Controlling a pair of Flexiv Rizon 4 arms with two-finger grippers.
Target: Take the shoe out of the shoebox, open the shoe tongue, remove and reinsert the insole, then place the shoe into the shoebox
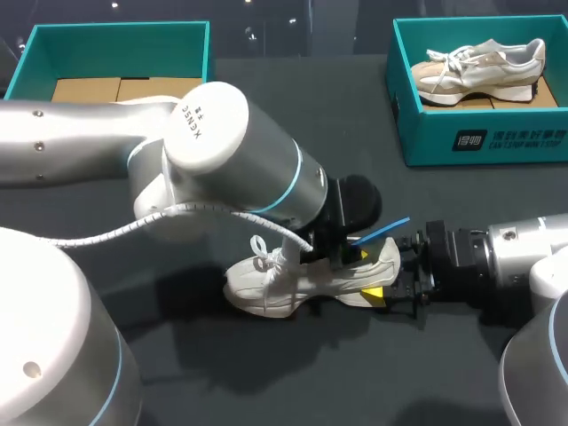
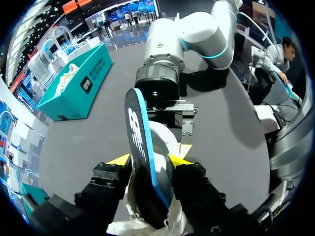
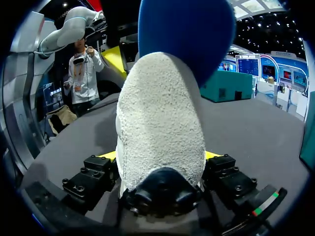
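Head view: cream lace-up sneaker (image 1: 284, 282) upright on its sole near the middle of the dark bench (image 1: 266, 373), well apart from the teal shoebox (image 1: 484, 140) at the far right corner. Left gripper (image 1: 351, 257) directly above the sneaker's opening, part open around a black insole with blue edge (image 1: 382, 230) slanting up out of the heel end. Right gripper (image 1: 386, 277) at the heel, one finger on each side. Left wrist view: insole on edge between both yellow tips, not gripped, sneaker just beneath. Right wrist view: sneaker's textured heel filling the gap between the fingers, both pressed against it; blue insole overhead.
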